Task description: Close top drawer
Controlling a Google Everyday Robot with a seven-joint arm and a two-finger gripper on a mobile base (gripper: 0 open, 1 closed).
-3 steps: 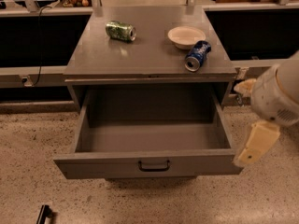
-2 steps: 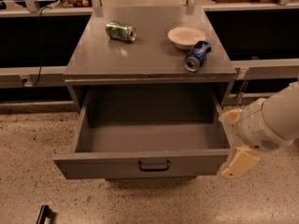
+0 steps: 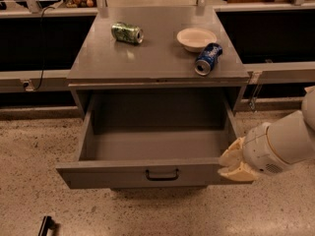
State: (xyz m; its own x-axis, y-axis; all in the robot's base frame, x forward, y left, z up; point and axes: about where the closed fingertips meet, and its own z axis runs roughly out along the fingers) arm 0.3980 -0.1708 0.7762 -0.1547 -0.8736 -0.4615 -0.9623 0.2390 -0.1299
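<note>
A single view looks down from high in front of the table (image 3: 147,58), facing its front edge squarely, with the far edge near the top of the picture. It is near: the table and the open top drawer (image 3: 113,173) fill the middle. The gripper (image 3: 235,163) shows low right, below the table's front right corner, against the drawer's right front corner.

top drawer (image 3: 108,175): grey painted metal, matt and smooth on the front panel and inner walls.
drawer handle (image 3: 162,174): dark with a dull finish; metal or plastic cannot be told.
table (image 3: 98,58): grey metal top, smooth, with a faint sheen.
green can (image 3: 127,33): glossy printed metal.
blue can (image 3: 208,59): glossy printed metal with a bare silvery end.
bowl (image 3: 196,38): pale, smooth, low gloss.
gripper (image 3: 236,163): cream, dull plastic look, at the drawer's right front corner.
arm (image 3: 288,141): smooth white shell with a soft sheen.
floor (image 3: 29,146): speckled stone-like surface.
</note>
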